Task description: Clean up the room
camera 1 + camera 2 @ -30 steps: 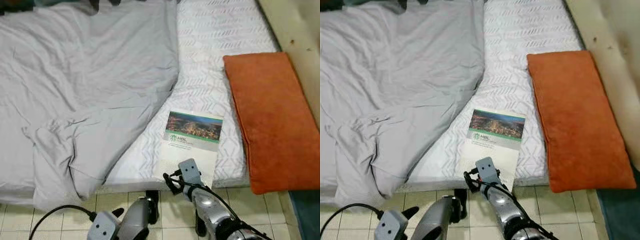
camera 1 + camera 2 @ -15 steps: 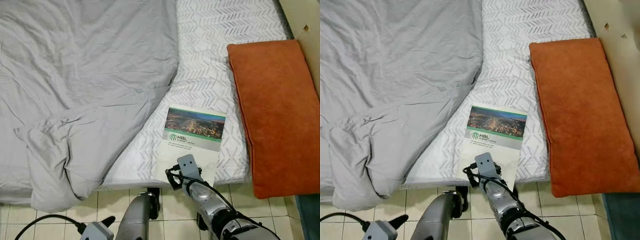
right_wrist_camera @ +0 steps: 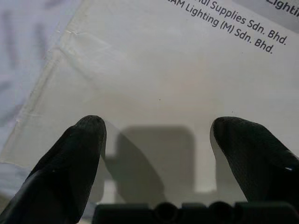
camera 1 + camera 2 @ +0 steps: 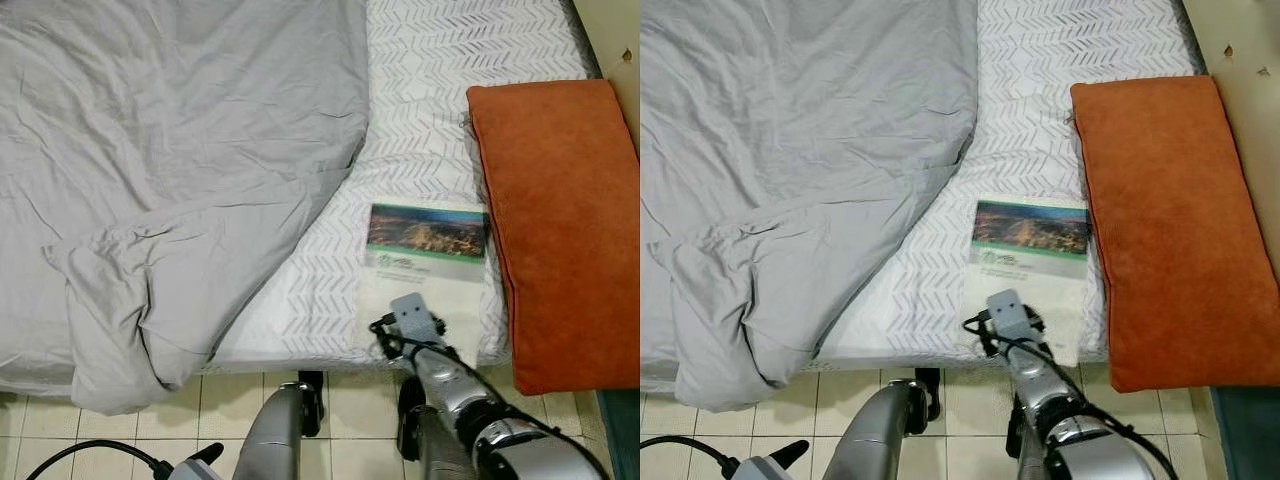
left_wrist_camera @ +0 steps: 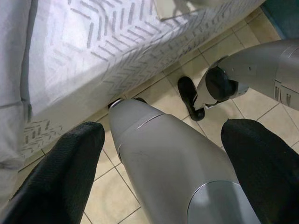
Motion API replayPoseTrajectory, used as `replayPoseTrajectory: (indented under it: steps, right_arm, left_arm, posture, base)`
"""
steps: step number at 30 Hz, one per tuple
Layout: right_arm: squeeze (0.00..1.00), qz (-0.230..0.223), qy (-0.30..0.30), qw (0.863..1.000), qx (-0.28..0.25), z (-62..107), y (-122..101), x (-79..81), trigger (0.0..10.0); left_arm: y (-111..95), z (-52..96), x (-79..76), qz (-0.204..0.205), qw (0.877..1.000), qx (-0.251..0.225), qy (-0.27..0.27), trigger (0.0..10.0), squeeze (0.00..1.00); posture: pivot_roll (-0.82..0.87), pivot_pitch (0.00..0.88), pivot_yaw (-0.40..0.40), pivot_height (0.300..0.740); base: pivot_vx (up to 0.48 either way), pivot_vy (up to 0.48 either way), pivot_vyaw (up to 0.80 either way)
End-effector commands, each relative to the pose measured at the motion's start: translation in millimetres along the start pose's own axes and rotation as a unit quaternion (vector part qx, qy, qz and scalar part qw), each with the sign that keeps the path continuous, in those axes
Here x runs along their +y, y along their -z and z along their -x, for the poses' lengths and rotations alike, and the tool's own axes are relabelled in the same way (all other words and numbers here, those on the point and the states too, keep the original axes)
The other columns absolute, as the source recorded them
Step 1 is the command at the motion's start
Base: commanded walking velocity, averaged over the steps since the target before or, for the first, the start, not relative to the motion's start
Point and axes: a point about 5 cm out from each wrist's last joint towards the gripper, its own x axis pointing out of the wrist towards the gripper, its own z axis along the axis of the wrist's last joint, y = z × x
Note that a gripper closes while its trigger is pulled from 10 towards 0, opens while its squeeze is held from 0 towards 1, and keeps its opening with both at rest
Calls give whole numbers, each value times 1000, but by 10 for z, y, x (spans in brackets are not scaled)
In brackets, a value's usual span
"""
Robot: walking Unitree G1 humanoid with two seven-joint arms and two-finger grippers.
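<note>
Up close, printed text (image 3: 224,21) marks the booklet (image 4: 425,265).

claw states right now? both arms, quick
Left claw: open, holding nothing, held high over the tiled floor beside the bed.
Right claw: open, fingers spread over the booklet on the mattress, not gripping it.

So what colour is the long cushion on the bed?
Burnt orange; the cushion shows best in the right eye view.
</note>
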Motion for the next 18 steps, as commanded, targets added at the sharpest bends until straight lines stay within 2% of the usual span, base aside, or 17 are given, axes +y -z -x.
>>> replayPoseTrajectory:
  steps: [1,3,4,6,7,9,10,12,13,14,15,18]
  right_arm:
    - [0,7,32,998,50,62,260,-134,10000]
    - [0,21,35,998,45,58,244,-183,10000]
    - [0,54,34,997,34,51,205,-285,10000]
    - [0,64,32,997,31,49,193,-314,10000]
    - [0,85,31,996,24,44,163,-350,10000]
    - [0,85,31,996,24,44,163,-350,10000]
    - [0,108,18,994,21,44,157,-350,10000]
    - [0,124,8,992,20,44,155,-348,10000]
    - [0,152,-5,988,20,54,177,-361,10000]
    - [0,152,-5,988,20,54,177,-361,10000]
    - [0,170,-13,985,21,62,195,-371,10000]
    - [0,171,-14,985,26,76,225,-425,10000]
  left_arm:
    - [129,59,-34,8,999,33,1,10000,0]
    - [135,54,-31,8,999,33,0,10000,0]
    - [142,21,-37,12,999,32,-4,10000,0]
    - [142,8,-42,15,999,31,-6,10000,0]
    - [139,-17,-56,18,999,30,-7,10000,0]
    - [139,-17,-56,18,999,30,-7,10000,0]
    - [140,-33,-81,22,999,29,-6,10000,0]
    - [141,-45,-100,25,999,28,-5,10000,0]
    - [146,-63,-154,32,999,28,0,10000,0]
    - [146,-63,-154,32,999,28,0,10000,0]
    - [150,-77,-191,37,999,28,3,10000,0]
    - [161,-109,-246,43,999,27,7,10000,0]
  posture:
    - [245,644,137,740]
    - [245,644,137,740]
    - [231,646,131,740]
    - [231,646,131,740]
    - [217,647,124,740]
    - [217,647,124,740]
    - [200,650,116,740]
    - [200,650,116,740]
    - [174,651,100,740]
    - [174,651,100,740]
    - [171,651,98,740]
    - [158,651,90,740]
  base:
    - [0,0,0]
    - [0,0,0]
    - [0,0,0]
    - [0,0,0]
    - [0,0,0]
    - [0,0,0]
    - [0,0,0]
    - [0,0,0]
    - [0,0,0]
    - [0,0,0]
    - [0,0,0]
    - [0,0,0]
